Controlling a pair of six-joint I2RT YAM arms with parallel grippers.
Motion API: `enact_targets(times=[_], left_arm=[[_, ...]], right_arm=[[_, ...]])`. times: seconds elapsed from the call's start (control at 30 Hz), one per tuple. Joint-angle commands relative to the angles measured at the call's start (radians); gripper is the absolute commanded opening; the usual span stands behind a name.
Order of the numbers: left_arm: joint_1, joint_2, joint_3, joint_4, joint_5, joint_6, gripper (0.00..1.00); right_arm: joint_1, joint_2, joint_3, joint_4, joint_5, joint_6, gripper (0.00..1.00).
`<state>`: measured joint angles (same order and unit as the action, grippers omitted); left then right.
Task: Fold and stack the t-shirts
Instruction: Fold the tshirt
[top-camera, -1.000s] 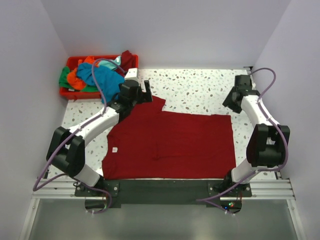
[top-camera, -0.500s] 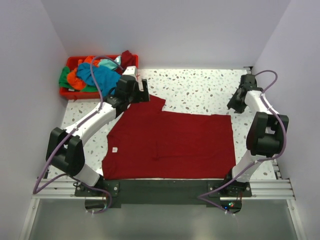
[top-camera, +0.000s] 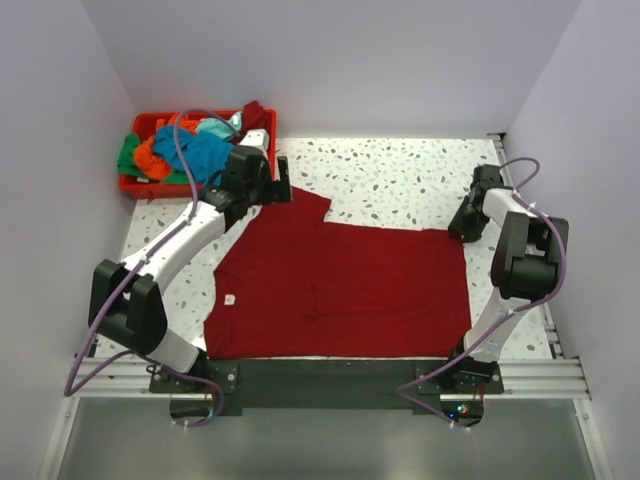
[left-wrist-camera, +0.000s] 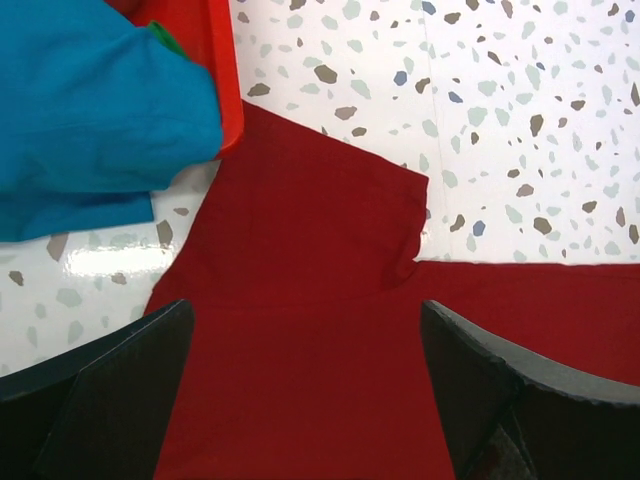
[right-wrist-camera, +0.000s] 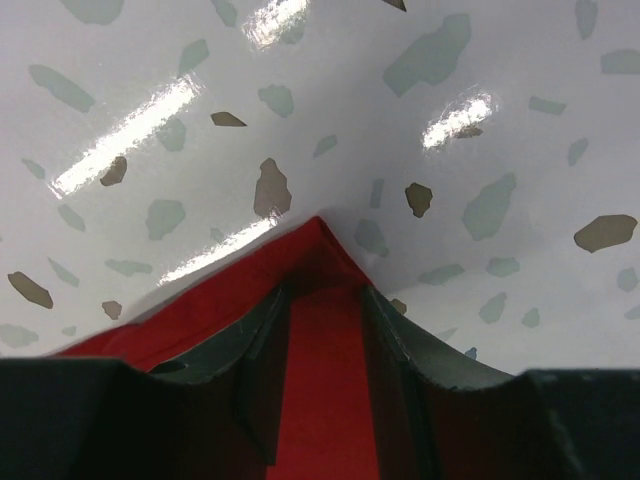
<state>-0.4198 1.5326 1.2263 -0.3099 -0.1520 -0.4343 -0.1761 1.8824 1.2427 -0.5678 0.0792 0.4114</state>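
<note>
A large dark red t-shirt (top-camera: 340, 280) lies spread flat on the speckled table. My left gripper (top-camera: 287, 185) hovers open and empty over its far left sleeve (left-wrist-camera: 300, 250); in the left wrist view the gripper (left-wrist-camera: 305, 390) has its jaws wide apart. My right gripper (top-camera: 458, 228) is down at the shirt's far right corner (right-wrist-camera: 320, 235). In the right wrist view the gripper (right-wrist-camera: 322, 300) has its jaws a narrow gap apart, with red cloth between them. Teal blue (top-camera: 200, 150), orange (top-camera: 150, 158) and green (top-camera: 127, 157) shirts are piled in the bin.
The red plastic bin (top-camera: 135, 187) stands at the far left corner; its rim (left-wrist-camera: 228, 70) touches the red sleeve, and the teal shirt (left-wrist-camera: 90, 100) hangs over it. Bare speckled table (top-camera: 400, 180) lies behind the shirt. Walls close in on both sides.
My right gripper has swung down and inward from the far right edge onto the shirt's far right corner. My left gripper has drifted a little further back and left over the sleeve.
</note>
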Motion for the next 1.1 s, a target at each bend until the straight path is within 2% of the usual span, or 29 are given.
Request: enact_targets(times=[0.0, 0.2, 0.3, 0.33, 0.43, 0.7, 0.77, 0.83, 0.93, 1.07], left_arm=[[0.033, -0.049, 0.035, 0.002, 0.008, 0.058, 1.0], [0.073, -0.026, 0.038, 0.021, 0.069, 0.071, 1.0], [0.079, 0.0, 0.065, 0.017, 0.083, 0.075, 1.0], [0.081, 0.021, 0.087, 0.012, 0.089, 0.069, 1.0], [0.082, 0.07, 0.125, 0.011, 0.109, 0.048, 1.0], [0.082, 0.202, 0.179, 0.064, 0.057, 0.035, 1.0], [0.084, 0.282, 0.249, 0.063, 0.014, 0.074, 1.0], [0.087, 0.401, 0.393, 0.019, -0.027, 0.106, 1.0], [0.098, 0.53, 0.525, -0.034, -0.046, 0.118, 0.96], [0.098, 0.594, 0.553, -0.044, -0.024, 0.08, 0.88]], right_arm=[[-0.003, -0.003, -0.014, 0.055, 0.022, -0.04, 0.38], [-0.006, 0.015, -0.031, 0.086, 0.036, -0.06, 0.31], [-0.008, 0.02, -0.016, 0.083, 0.019, -0.074, 0.22], [-0.008, 0.021, -0.011, 0.077, 0.014, -0.083, 0.13], [-0.008, 0.038, 0.006, 0.065, 0.005, -0.094, 0.0], [-0.008, 0.061, -0.005, 0.082, -0.078, -0.079, 0.0], [-0.005, 0.025, -0.026, 0.098, -0.123, -0.063, 0.0], [-0.005, -0.002, -0.063, 0.115, -0.122, -0.051, 0.0], [-0.005, -0.02, -0.088, 0.109, -0.107, -0.052, 0.0], [-0.005, -0.008, -0.078, 0.074, -0.11, -0.063, 0.0]])
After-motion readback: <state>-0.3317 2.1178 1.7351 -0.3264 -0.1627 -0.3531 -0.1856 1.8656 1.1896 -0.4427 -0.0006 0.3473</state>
